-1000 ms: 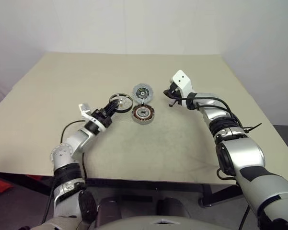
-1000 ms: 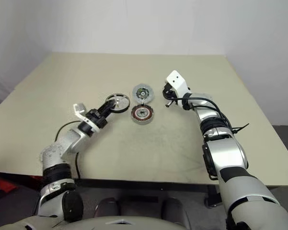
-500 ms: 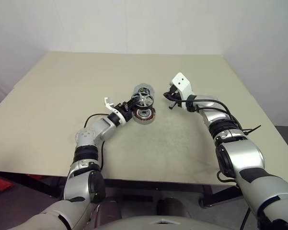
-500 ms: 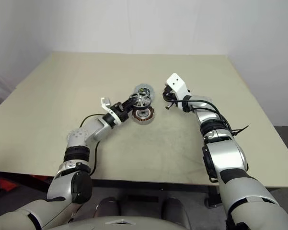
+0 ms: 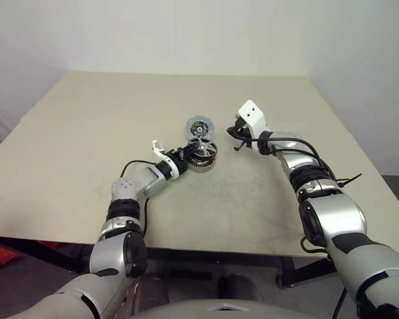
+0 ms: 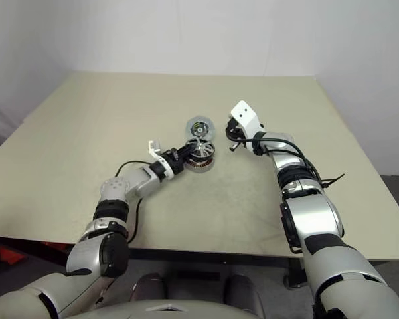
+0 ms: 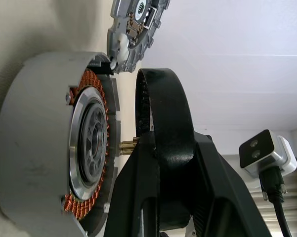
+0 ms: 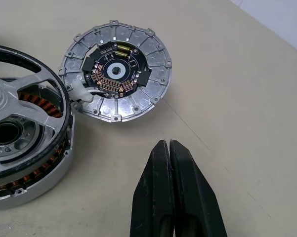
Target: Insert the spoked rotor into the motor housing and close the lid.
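Rotor point(image 5: 202, 150) now over copper-wound housing point(image 8: 24, 163)

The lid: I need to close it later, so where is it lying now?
In the right wrist view the lid lies flat on the table, inner face up, just beside the motor housing and ahead of the shut right hand.

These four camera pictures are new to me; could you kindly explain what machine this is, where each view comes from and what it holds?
It is a humanoid robot with two arms. The two wide pictures come from cameras in its head, looking down on a beige table. The close pictures come from a camera on each wrist. On the table stands the motor housing, a round cup with copper windings, and beside it lies the round silver lid. The left gripper holds the spoked rotor by its rim, just above the housing. The right gripper, fingers shut and holding nothing, hovers near the lid.
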`<state>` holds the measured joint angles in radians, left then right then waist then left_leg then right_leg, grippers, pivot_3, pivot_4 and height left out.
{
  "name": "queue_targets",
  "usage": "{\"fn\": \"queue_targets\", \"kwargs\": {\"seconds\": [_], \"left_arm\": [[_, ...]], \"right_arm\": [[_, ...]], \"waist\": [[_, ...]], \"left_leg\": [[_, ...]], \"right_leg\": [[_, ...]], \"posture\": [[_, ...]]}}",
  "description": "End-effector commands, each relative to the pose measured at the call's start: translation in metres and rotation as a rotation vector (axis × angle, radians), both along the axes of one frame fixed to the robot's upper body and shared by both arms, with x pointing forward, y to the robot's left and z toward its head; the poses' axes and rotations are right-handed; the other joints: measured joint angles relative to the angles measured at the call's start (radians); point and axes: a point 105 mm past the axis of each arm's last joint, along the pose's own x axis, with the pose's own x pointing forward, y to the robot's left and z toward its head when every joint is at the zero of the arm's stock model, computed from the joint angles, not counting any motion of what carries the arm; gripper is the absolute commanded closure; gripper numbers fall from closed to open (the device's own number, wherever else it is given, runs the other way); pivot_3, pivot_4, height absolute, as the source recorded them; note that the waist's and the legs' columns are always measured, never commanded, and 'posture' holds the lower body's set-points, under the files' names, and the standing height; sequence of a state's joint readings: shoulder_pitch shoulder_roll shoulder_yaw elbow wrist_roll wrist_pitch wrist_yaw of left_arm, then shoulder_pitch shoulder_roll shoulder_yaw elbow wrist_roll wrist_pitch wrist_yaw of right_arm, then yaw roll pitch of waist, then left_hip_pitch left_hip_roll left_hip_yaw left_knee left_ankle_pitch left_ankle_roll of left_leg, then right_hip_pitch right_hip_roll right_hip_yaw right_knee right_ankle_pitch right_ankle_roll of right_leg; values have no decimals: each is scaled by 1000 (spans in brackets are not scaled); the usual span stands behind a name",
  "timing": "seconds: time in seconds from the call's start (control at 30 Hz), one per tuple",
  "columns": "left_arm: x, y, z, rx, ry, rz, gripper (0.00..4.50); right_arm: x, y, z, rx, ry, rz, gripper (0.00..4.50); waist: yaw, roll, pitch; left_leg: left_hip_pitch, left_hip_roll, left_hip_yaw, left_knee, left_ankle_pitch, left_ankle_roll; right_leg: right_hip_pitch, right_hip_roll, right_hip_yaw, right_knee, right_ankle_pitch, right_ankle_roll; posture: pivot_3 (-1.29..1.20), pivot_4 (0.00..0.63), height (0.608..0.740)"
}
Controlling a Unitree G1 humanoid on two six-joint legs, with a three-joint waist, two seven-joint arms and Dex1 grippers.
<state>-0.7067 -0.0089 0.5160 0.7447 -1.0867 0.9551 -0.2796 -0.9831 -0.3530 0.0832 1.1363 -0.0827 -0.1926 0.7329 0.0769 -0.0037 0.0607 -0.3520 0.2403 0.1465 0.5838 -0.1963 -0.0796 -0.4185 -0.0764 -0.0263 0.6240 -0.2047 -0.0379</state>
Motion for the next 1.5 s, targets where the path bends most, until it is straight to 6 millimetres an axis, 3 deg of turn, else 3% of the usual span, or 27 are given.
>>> {"fn": "queue_targets", "kwargs": {"seconds": [0.03, 0.2, 0.43, 0.7, 0.93, 1.13, 1.5], "left_arm": [[6, 0, 5, 14, -13, 12, 4090], [6, -1, -1, 52, 3, 3, 4090], [6, 4, -5, 98, 9, 6, 1898], [3, 39, 9, 126, -24, 70, 1898], [-16, 63, 25, 171, -98, 102, 1898], [-30, 77, 33, 194, -156, 160, 1898], [-39, 93, 19, 233, -121, 212, 1898]], "right_arm": [[4, 0, 19, 15, -69, -2, 4500], [5, 1, 20, 19, -73, -5, 4500], [5, 2, 20, 23, -76, -6, 4500], [5, 4, 19, 24, -73, -5, 4500], [4, 10, 17, 28, -67, 10, 4500], [-3, 29, 22, 72, -74, 107, 4500], [-35, 49, 20, 114, -27, 311, 4500]], "waist": [[0, 0, 0], [0, 0, 0], [0, 0, 0], [-7, 1, 0], [-3, 1, 1], [-4, 1, 1], [-5, 0, 2]], "left_leg": [[0, 0, 0, 0, 0, 0], [0, 0, 0, 0, 0, 0], [2, 0, 0, 0, 0, 0], [2, 0, 0, -1, 0, 0], [-1, 0, 0, -1, 0, 0], [-1, 1, 0, -1, -1, 0], [0, 1, 0, -1, 0, 0]], "right_leg": [[0, 0, 0, 0, 0, 0], [1, 0, 0, 0, 0, 0], [4, 0, 0, 0, 0, 0], [5, 0, 0, -1, 0, 0], [0, 0, -1, -2, 0, 0], [0, 0, -1, -2, 0, 0], [0, 0, -1, -2, 0, 0]], "posture": [[0, 0, 740], [0, 0, 740], [0, 0, 740], [0, 0, 740], [0, 0, 740], [0, 0, 740], [0, 0, 740]]}}
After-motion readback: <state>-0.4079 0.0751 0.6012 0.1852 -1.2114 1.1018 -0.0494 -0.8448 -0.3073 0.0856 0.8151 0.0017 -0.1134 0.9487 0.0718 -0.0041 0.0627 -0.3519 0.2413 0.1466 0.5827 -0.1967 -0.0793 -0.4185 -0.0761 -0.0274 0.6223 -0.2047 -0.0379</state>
